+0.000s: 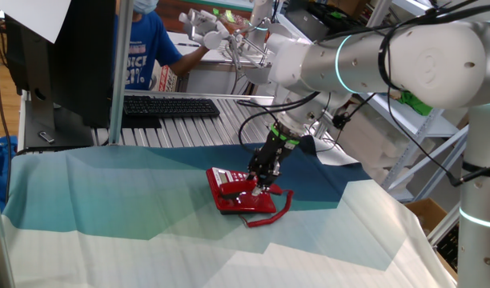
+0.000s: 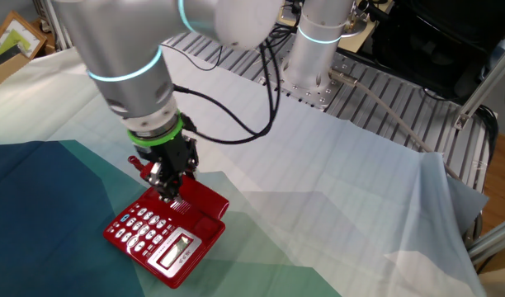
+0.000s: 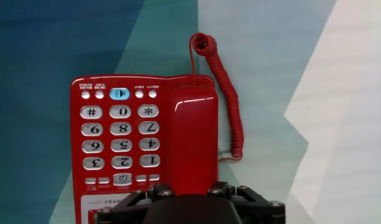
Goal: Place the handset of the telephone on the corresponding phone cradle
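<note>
The red telephone (image 3: 119, 137) lies on the blue-green cloth, keypad to the left in the hand view. The red handset (image 3: 193, 137) lies along the phone cradle on the right side of the base, seated in it. Its coiled cord (image 3: 231, 99) loops off to the right. My gripper (image 3: 190, 190) straddles the middle of the handset, with a finger against each side. In one fixed view the gripper (image 1: 261, 180) is down on the phone (image 1: 233, 196). In the other fixed view the gripper (image 2: 168, 191) stands over the handset (image 2: 201, 200) on the phone (image 2: 158, 239).
A black keyboard (image 1: 169, 106) lies on the slatted metal table behind the cloth, beside a dark monitor (image 1: 61, 56). A person in a blue shirt (image 1: 145, 48) stands behind. The arm's base (image 2: 310, 74) is mounted at the table's far side.
</note>
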`<state>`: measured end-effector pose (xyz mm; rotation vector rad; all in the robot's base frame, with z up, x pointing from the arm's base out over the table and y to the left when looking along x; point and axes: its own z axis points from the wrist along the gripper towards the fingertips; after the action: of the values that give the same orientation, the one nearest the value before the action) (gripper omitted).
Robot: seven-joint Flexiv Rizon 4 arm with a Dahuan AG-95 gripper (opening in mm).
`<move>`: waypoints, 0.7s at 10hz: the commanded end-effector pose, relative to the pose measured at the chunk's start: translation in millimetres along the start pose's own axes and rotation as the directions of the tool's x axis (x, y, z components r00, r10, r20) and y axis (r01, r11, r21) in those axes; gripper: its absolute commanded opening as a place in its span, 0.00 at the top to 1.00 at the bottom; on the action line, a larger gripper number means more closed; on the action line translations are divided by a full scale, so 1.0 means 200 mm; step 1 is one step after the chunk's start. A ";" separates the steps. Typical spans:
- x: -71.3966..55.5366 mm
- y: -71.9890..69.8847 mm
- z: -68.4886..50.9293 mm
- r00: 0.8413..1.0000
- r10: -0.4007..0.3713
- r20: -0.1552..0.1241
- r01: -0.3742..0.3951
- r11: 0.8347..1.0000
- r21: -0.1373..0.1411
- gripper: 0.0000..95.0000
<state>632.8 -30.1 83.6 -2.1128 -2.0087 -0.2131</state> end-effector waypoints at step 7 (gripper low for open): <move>-0.04 -0.04 0.10 1.000 -0.001 -0.025 0.000 0.999 -0.037 1.00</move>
<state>623.6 -31.9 62.3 -2.1204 -2.0068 -0.2801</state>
